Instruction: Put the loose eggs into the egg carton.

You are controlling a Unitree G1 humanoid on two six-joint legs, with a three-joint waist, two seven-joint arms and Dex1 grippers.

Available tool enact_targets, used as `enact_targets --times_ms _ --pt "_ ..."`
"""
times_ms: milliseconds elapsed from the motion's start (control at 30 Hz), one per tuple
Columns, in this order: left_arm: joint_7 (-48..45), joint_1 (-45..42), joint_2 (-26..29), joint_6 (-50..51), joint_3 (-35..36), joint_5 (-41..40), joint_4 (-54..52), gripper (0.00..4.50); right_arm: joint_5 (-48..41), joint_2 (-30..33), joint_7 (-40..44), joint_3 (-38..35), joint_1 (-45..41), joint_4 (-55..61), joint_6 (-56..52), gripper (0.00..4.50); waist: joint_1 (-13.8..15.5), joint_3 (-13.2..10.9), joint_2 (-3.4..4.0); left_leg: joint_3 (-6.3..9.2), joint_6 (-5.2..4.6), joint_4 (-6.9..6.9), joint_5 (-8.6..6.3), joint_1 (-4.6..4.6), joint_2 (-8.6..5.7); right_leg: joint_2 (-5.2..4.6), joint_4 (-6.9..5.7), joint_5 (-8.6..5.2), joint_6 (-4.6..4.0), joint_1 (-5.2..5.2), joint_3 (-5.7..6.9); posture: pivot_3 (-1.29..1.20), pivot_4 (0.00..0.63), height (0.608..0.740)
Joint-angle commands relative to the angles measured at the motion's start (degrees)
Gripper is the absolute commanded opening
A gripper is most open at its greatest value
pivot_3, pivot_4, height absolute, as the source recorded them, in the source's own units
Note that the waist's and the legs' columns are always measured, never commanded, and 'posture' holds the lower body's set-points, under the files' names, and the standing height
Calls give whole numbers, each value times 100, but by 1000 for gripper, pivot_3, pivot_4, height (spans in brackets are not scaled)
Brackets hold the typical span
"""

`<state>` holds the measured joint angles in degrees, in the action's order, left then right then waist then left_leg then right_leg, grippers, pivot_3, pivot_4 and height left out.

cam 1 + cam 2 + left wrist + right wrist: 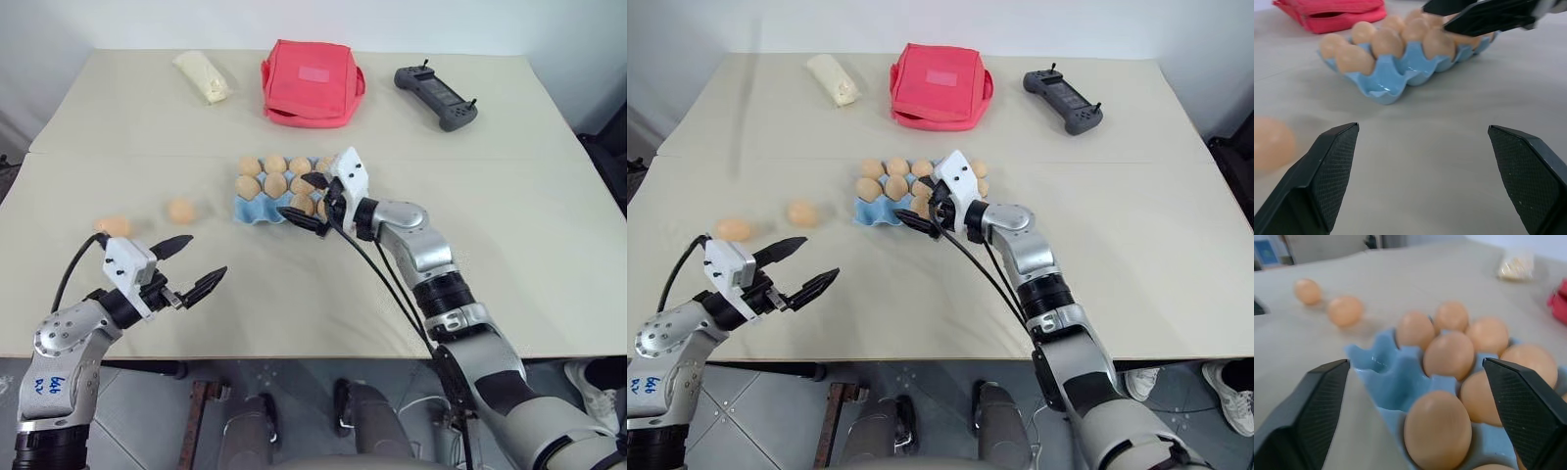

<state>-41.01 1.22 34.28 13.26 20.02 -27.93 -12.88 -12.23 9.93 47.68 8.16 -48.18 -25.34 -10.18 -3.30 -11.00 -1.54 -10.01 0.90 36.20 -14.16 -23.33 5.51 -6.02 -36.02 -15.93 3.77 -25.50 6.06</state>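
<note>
Nearest in the left eye view, the left gripper hangs spread and empty short of two loose eggs left of the egg carton; a clumsy reach could roll them (nothing blocks the table). From the right wrist, the right gripper hovers parted over the carton's filled cups, its near-left corner cup bare, and dropping could knock a seated egg.

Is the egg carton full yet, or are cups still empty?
Not full. The egg carton has empty blue cups at its near corner, and two loose eggs lie on the table.
</note>
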Motion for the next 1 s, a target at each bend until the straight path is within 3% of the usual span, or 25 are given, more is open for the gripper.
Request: enact_targets --times_ms 33,200,467,567,767,1000 --pt "213 212 -39 84 558 -306 -269 4500 -478 389 590 -262 382 881 -152 4469 7 0 0 0 1 0 -1 0 3 4 0 0 0 0 0 0 150 740" --pt "514 918 -193 -106 1232 -166 -68 4500 -1277 1278 2298 -572 1362 1339 155 4469 18 0 -1 -2 2 1 -17 2 7 11 10 0 0 2 0 0 150 740" --pt "752 1435 -439 -340 1730 -152 146 4500 -1008 1885 3139 -796 1540 528 1477 4469 1 0 -1 -12 30 21 -24 12 31 31 7 2 -38 2 4 0 150 740" --pt "869 1408 -491 -352 1690 -117 122 4500 -1064 1861 3039 -864 1570 489 1513 4469 7 0 -1 -8 34 22 -18 13 31 33 8 6 -46 2 4 0 150 740" --pt "1222 668 -427 -269 1187 141 96 4500 -1099 1895 2755 -982 1696 613 1484 4469 44 0 -1 -6 35 24 -14 12 31 32 5 9 -49 2 3 0 150 740" --pt "1519 -1096 -311 -199 333 722 1243 4500 -1062 1985 2609 -1011 1962 898 1392 4469 154 0 -2 -12 17 29 1 12 29 37 3 14 -41 2 1 0 150 740"
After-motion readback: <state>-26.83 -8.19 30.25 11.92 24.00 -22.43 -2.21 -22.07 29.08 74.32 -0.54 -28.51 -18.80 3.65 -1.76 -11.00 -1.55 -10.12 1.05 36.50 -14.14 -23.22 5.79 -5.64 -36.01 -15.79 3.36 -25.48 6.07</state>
